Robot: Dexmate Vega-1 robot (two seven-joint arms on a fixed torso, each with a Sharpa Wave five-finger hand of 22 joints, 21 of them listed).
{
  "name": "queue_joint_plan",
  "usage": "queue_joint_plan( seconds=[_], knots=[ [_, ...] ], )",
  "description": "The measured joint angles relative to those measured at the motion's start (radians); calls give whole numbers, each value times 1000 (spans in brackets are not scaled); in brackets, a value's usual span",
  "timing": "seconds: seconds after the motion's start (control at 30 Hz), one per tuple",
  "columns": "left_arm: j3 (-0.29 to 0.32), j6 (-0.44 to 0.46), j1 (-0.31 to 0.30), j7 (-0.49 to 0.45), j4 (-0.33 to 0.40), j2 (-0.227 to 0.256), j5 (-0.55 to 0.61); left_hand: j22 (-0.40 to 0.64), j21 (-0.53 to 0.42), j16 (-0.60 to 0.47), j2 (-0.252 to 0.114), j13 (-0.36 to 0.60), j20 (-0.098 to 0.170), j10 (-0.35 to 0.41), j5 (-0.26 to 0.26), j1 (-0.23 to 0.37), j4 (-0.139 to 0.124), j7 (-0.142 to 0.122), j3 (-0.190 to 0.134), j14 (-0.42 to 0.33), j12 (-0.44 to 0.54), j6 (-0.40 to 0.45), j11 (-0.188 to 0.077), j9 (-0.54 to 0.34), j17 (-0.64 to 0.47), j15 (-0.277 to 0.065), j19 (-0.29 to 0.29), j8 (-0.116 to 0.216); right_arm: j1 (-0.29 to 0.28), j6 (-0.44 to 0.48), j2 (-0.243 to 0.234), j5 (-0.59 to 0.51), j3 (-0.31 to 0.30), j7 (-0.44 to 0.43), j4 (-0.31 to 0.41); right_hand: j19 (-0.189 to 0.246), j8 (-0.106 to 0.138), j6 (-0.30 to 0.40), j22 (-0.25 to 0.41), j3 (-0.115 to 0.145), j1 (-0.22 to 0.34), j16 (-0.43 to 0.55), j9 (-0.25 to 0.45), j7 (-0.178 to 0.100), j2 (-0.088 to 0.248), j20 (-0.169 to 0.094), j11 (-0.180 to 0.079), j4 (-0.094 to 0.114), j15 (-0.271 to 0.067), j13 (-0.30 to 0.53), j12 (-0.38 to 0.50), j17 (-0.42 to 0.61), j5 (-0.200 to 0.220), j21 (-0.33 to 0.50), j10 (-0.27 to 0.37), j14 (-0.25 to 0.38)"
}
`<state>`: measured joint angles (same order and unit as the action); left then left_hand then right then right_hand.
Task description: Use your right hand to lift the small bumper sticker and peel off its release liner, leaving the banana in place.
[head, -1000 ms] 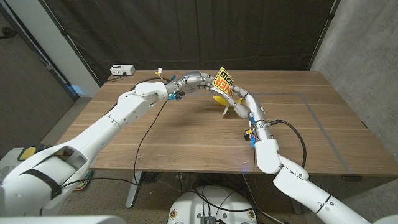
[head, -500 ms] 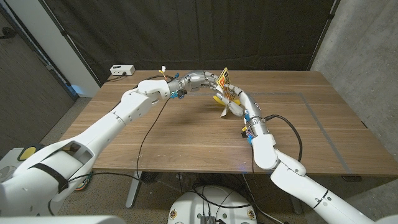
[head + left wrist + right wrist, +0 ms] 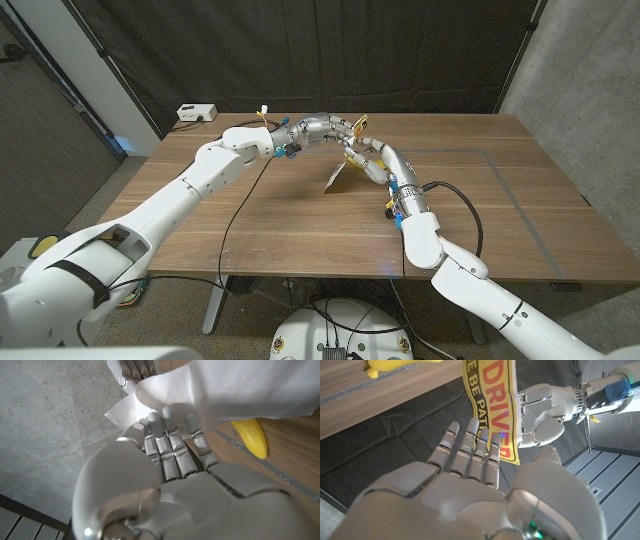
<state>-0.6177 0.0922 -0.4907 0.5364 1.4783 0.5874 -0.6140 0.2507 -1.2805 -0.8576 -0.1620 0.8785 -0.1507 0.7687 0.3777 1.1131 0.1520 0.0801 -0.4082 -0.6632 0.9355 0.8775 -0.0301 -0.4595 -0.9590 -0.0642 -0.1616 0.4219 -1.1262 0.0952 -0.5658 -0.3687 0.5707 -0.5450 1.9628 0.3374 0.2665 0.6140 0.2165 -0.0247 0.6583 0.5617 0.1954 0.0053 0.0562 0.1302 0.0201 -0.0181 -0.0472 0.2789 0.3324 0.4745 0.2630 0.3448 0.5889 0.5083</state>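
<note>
Sticker point(image 3: 492, 405): yellow with red lettering, held up above the table point(image 3: 300, 215) between the two hands, near the far middle.
Left hand point(image 3: 343, 127): grips the sticker's edge, fingers closed on it, as the right wrist view shows.
Right hand point(image 3: 368, 160): fingers point(image 3: 470, 452) stretched out against the sticker's lower edge; whether it grips cannot be told.
Liner point(image 3: 337, 177): a pale sheet hangs below the hands, its lower tip at the tabletop; the same white sheet drapes over the left fingers point(image 3: 167, 435).
Banana point(image 3: 250, 435): lies on the wood just beyond the hands.
</note>
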Motion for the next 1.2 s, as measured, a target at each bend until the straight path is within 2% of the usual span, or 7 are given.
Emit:
queue_joint_plan(
  seconds=[0.3, 0.43, 0.5, 0.6, 0.73, 0.9, 1.2],
  knots=[
    [-13, 5, 9, 8, 25, 16, 28, -7, -7, 4, 0, 0, 1, 7, -2, 0, 0, 0, 0, 0, 4, 0, -4, 0, -7, 0, 1, 0, 1, 16, 60, -58, 22, -122, -16, 82, 18, 126, 4, -6, 30, 80, 1, 17, 8, -10, 15, -27, -12, 26, 65, 50, 0, 45, 128, 129],
    [-13, 4, 9, 16, 25, 16, 38, -10, -9, 4, 0, 0, 5, 7, -2, 0, 3, 0, -3, 0, 4, 0, -4, 0, -11, 0, 5, 0, 2, 16, 80, -58, 34, -122, -15, 104, 15, 125, 5, -25, 8, 83, 0, 24, -13, 3, 22, -19, -14, 33, 65, 53, 0, 56, 123, 131],
    [-23, 3, 17, 20, 35, 19, 42, -14, -16, 8, 0, 0, 5, 7, -2, 0, 3, 0, -3, 0, 4, 0, -4, 0, -12, 0, 5, 0, 2, 83, 89, -99, 39, -158, -12, 116, 9, 120, 5, -32, -1, 83, 0, 29, -20, 6, 30, -12, -10, 35, 65, 57, 0, 62, 116, 142],
    [-25, 2, 20, 25, 36, 20, 49, -16, -16, 8, 0, 0, 5, 7, -7, 0, 3, 0, -3, 0, 4, 0, -4, 0, -12, 0, 5, 0, 3, 94, 101, -102, 45, -163, -9, 123, 6, 130, 5, -39, -19, 83, 0, 39, -13, 13, 33, -5, 1, 39, 65, 60, 0, 70, 119, 153],
    [-33, 1, 26, 30, 39, 20, 59, -19, -24, 8, 0, 0, 8, 6, -10, 0, 0, 0, -6, 0, 4, 0, -4, 0, -16, 0, 8, 0, 5, 117, 119, -102, 49, -180, -9, 145, 7, 185, 5, -38, -10, 103, 1, 51, -3, 12, 44, -6, 1, 48, 98, 67, 0, 83, 185, 197],
    [-39, -4, 31, 42, 40, 20, 74, -24, -24, 8, 0, 0, 10, 1, -10, 0, 3, 0, -8, 0, 5, 1, -10, 0, -16, 0, 11, 0, 9, 129, 147, -103, 57, -199, -15, 175, 27, 271, 5, -19, 32, 123, 6, 50, 18, 4, 27, -25, -9, 73, 164, 83, -5, 100, 305, 258],
    [-57, -20, 49, 63, 32, 13, 91, -28, -33, 8, 5, -1, 16, 1, -10, -4, 4, -2, -10, 4, 4, 2, -9, -1, -19, 4, 16, 0, 21, 162, 190, -112, 69, -292, -43, 234, 70, 374, 5, 2, 86, 157, 31, 40, 27, -4, -5, -62, -34, 126, 254, 115, -20, 138, 411, 345]
  ],
)
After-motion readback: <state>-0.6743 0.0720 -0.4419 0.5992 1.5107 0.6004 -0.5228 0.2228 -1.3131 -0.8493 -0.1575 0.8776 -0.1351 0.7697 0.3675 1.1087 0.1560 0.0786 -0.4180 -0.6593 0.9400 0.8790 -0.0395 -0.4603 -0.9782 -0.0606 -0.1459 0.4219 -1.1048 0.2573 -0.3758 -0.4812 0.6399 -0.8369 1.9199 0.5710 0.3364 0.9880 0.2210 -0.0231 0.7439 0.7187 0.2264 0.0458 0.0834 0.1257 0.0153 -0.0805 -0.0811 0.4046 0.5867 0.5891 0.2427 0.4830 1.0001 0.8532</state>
